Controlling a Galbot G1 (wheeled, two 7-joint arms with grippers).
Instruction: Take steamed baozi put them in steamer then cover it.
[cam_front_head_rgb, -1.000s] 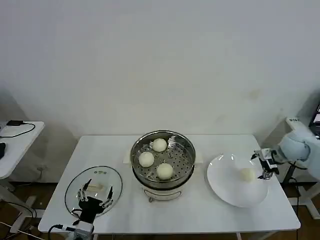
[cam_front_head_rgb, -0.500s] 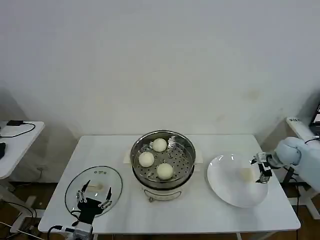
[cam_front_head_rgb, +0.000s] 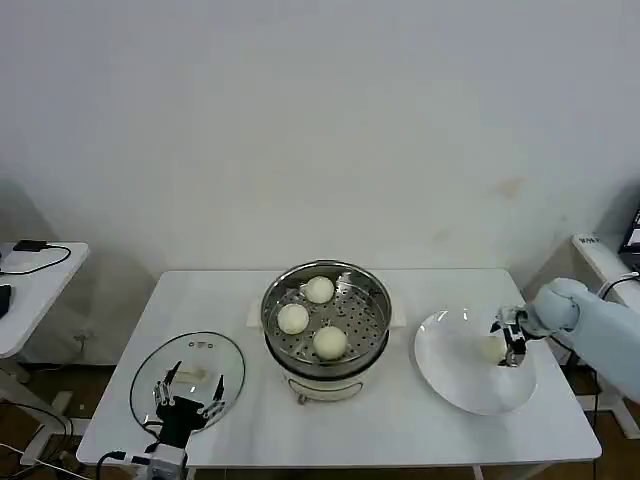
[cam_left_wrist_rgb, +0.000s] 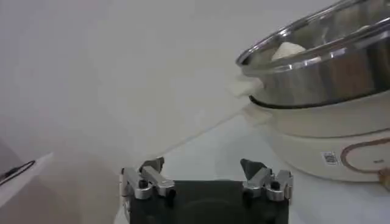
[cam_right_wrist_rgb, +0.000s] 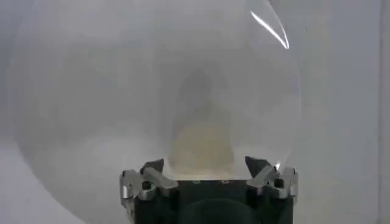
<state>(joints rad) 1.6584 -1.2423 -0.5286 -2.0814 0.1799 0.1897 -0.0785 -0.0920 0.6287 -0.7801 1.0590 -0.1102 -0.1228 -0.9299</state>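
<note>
The steamer (cam_front_head_rgb: 325, 325) sits mid-table on the white table (cam_front_head_rgb: 400, 420), lid off, with three steamed baozi (cam_front_head_rgb: 319, 290) on its perforated tray: one toward the back, one on the robot's left (cam_front_head_rgb: 292, 318), one at the front (cam_front_head_rgb: 329, 342). The fourth baozi (cam_front_head_rgb: 490, 347) lies on the white plate (cam_front_head_rgb: 450, 375) at the robot's right, toward the plate's outer side. The right gripper (cam_front_head_rgb: 512, 345) is at that bun, over the plate's right rim, close to the table's right edge; in the right wrist view its fingers (cam_right_wrist_rgb: 149, 176) stand wide apart with the bun (cam_right_wrist_rgb: 204, 146) just ahead between them, not gripped. Bare table runs between plate and steamer. The glass lid (cam_front_head_rgb: 187, 380) lies flat at the front left corner, near the front edge. The left gripper (cam_front_head_rgb: 187, 400) hovers over the lid, fingers (cam_left_wrist_rgb: 149, 176) spread wide, holding nothing; the left wrist view shows the steamer's wall (cam_left_wrist_rgb: 329, 73) off to one side, well apart.
</note>
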